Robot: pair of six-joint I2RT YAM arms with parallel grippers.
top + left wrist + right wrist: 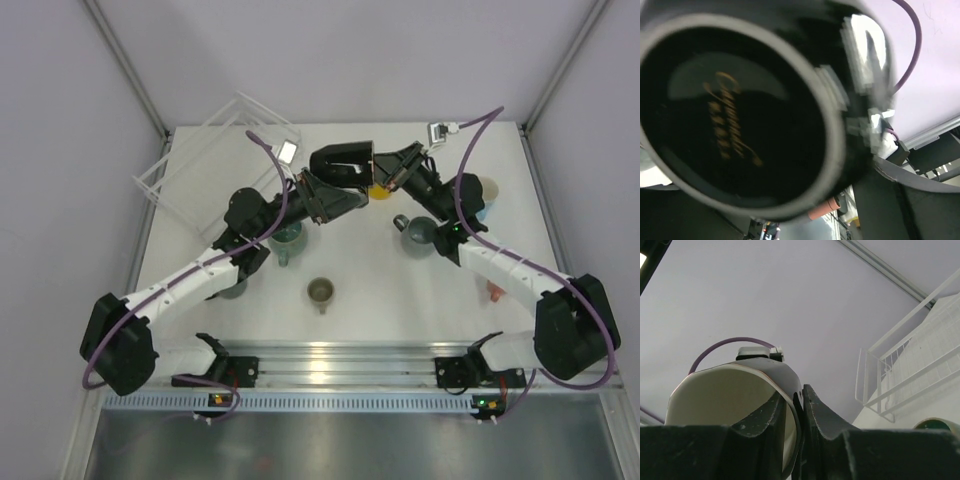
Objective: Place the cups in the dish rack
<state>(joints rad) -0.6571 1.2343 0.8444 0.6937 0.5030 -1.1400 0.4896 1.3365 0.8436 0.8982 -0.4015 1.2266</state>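
The right gripper [799, 410] is seen clamped on the rim of the black cup [345, 162], one finger inside the pale interior, one outside. The cup is held aloft over mid-table, its base turned toward the left gripper [322, 197], whose grip cannot be told. The dish rack [215, 150] is seen at the far left, apart from the cup.

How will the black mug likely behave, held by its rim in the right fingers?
The black mug looks hard and glossy, judging by glare on its side, so it may slip. The right fingers pinch one wall, so it could pivot. It hangs above the table and would probably chip if dropped.
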